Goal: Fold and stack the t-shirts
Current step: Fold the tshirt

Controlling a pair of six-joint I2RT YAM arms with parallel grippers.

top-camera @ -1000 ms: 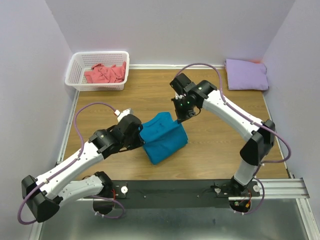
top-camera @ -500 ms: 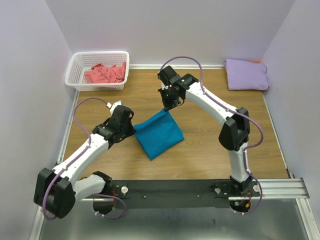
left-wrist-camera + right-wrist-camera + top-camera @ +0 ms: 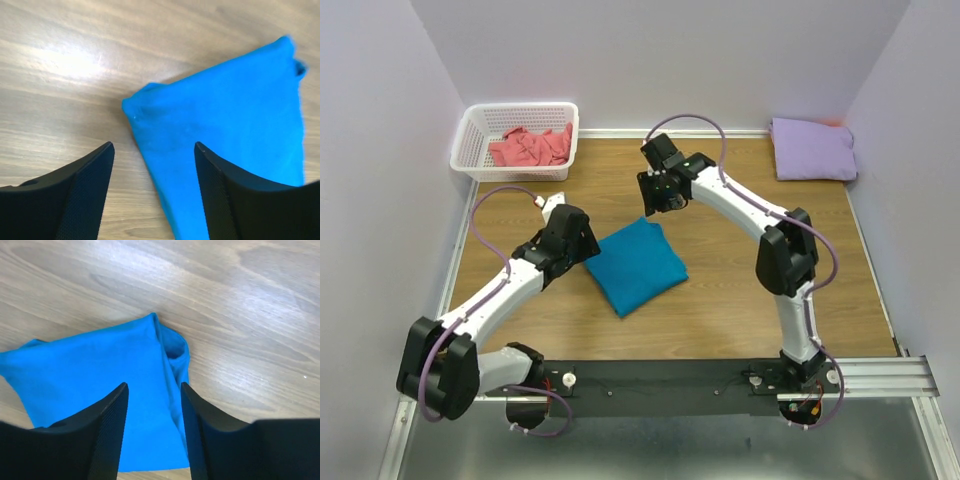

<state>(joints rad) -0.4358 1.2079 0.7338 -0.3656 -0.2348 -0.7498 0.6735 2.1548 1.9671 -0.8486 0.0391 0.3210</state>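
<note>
Top external: teal shirt (image 3: 638, 265) is seen folded at centre; left gripper (image 3: 152, 147) and right gripper (image 3: 152, 386) are held parted, empty. Regrasping for stacking is likely called for.

On the wooden table (image 3: 740, 300) a teal-blue t-shirt (image 3: 635, 265) is laid centrally; a lavender t-shirt (image 3: 812, 150) and white basket (image 3: 468, 145) are set at far corners.

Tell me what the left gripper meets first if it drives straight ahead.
Probably the corner of the teal-blue t-shirt, lying on the table between the open fingers of the left gripper; depth is unclear.
</note>
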